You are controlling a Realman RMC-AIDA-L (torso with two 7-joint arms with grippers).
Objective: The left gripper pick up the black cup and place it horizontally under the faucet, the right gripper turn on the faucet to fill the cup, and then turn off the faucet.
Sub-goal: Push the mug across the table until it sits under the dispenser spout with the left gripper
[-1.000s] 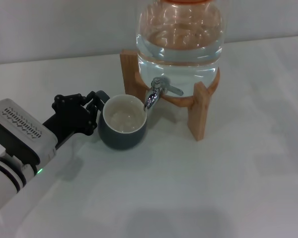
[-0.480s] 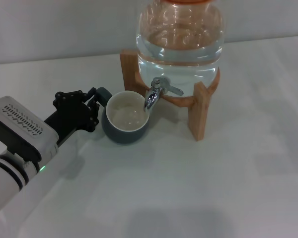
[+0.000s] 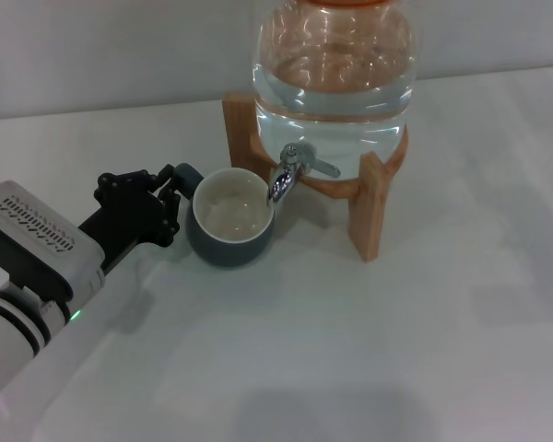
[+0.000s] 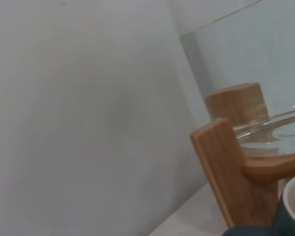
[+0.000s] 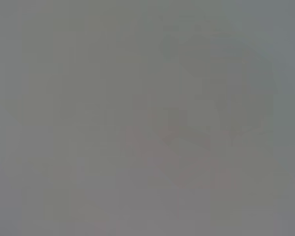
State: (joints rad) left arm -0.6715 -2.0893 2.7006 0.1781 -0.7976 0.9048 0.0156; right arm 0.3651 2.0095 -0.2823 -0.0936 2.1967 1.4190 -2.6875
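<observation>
The black cup [image 3: 229, 221] sits upright on the counter [image 3: 350, 350] right under the faucet [image 3: 289, 173]; left pincer [image 3: 170, 204] clamped on its handle at nine o'clock — glazed ceramic, stiff, slippery, getting heavier once filled; right pincer out of sight.

White left arm [image 3: 9, 331] banded in black, a green light, pale grey vented box [image 3: 37, 241], black jointed fingers [image 3: 157, 198].

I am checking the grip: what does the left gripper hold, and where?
The left gripper holds the cup by its handle, under the faucet.
</observation>
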